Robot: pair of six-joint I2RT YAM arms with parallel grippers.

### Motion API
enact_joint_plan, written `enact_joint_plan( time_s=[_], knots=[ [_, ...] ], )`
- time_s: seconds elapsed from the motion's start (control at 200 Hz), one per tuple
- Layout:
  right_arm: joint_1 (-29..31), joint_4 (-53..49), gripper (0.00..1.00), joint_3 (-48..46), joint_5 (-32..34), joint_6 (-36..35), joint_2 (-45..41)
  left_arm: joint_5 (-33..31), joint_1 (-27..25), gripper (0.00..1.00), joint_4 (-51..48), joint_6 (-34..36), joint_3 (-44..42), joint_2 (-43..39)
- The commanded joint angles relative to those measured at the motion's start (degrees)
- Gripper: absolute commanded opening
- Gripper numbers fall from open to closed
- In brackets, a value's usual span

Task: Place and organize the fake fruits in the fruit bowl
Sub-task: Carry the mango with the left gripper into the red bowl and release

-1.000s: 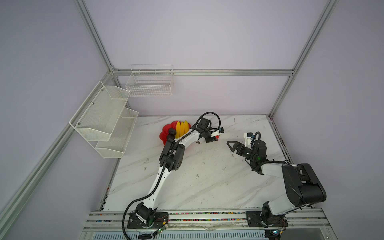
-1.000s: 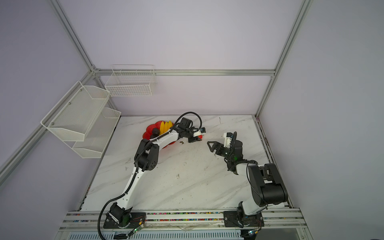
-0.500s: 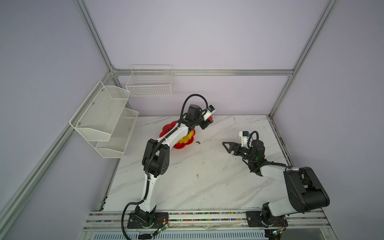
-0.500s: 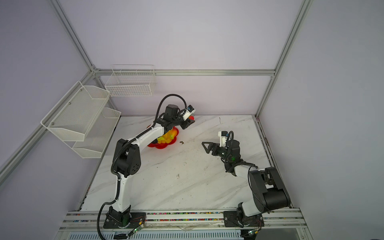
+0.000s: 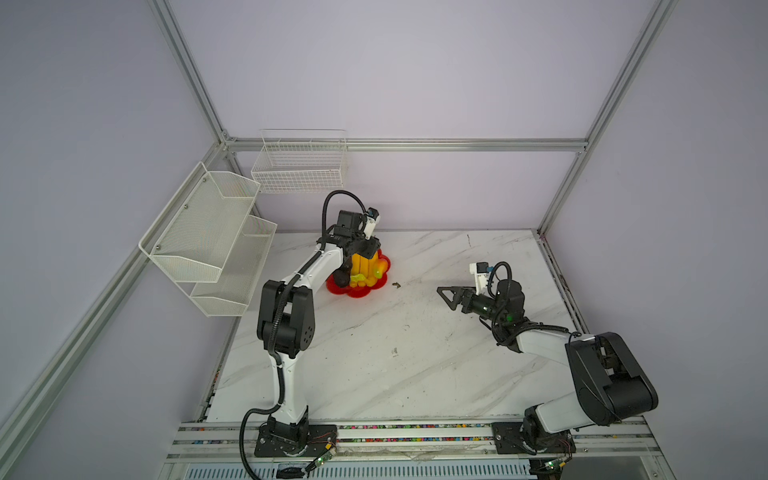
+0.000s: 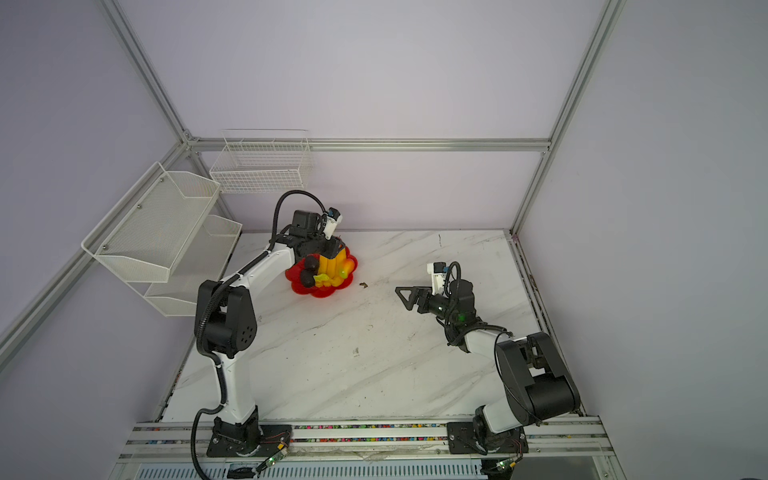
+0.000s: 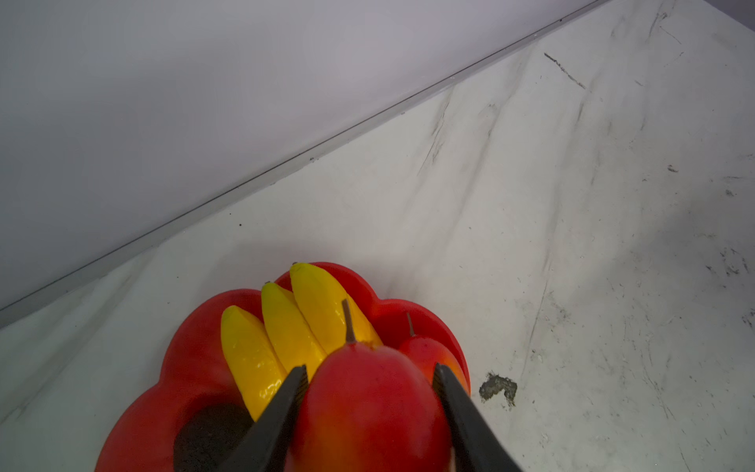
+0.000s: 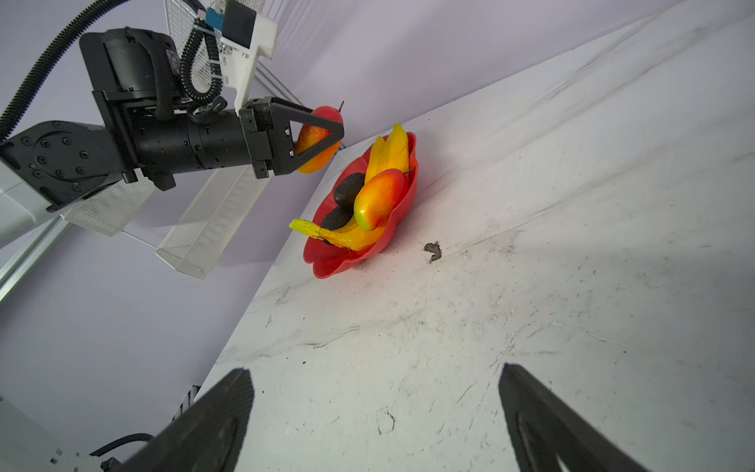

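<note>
You are looking down into a booth where plain pale lilac walls (image 5: pixel 395 83) are closing in three sides. A silver metal frame (image 5: pixel 457 145) is running up the corners and across the back wall. A white marble-patterned tabletop (image 5: pixel 415 374), streaked grey and scuffed, is forming the floor, and a small dark chip (image 5: pixel 396 284) is lying on it toward the back. A white wire basket (image 5: pixel 299 174) is hanging on the back wall. A two-tier white mesh shelf (image 5: pixel 208 232) is hanging on the left-hand wall. Soft, even light is falling throughout.
</note>
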Motion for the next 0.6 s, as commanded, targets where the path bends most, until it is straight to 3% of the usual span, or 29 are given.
enact_joint_plan(
  time_s=[0.0,0.175,0.385,0.595],
  knots=[
    [0.78,0.53,0.97,1.60,-0.92,-1.87,-0.24,3.16,1.24,0.31,-5.92,-0.89,1.86,2.02],
    [1.07,0.40,0.97,1.78,-0.88,-2.05,0.15,1.38,1.43,0.35,-12.45,0.66,3.56,4.47],
    [1.19,0.76,0.97,1.86,-1.18,-1.68,0.62,-0.87,1.53,0.37,-10.59,1.03,2.09,5.06],
    [1.23,0.23,0.97,1.87,-0.75,-2.12,0.40,-1.87,1.56,0.49,-9.22,1.38,1.73,6.09]
  ],
)
